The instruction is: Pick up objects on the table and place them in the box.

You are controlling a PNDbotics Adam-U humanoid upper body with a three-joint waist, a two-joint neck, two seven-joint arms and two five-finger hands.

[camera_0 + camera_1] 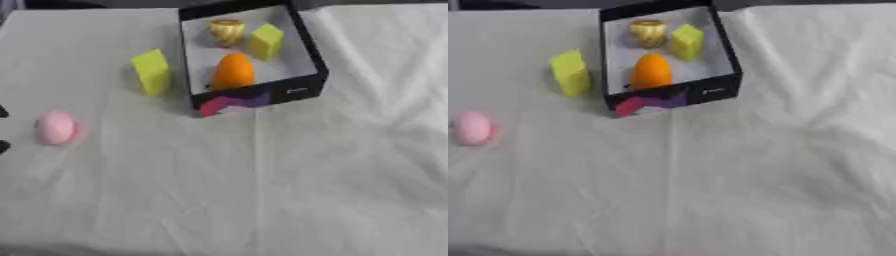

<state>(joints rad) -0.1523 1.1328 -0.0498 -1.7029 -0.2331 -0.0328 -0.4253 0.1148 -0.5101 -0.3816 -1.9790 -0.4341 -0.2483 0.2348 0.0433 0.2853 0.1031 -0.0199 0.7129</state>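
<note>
With what may be your left robot hand point(3, 130) barely in view, fingers unreadable, close round the pink egg point(56, 127) before lifting toward the box point(302, 91)

Black box point(302, 91), yellow block point(151, 72), pink egg point(56, 126).

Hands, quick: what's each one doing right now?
Left hand: only dark tips at the left edge, near the pink object; state cannot be told.
Right hand: not in view.
</note>
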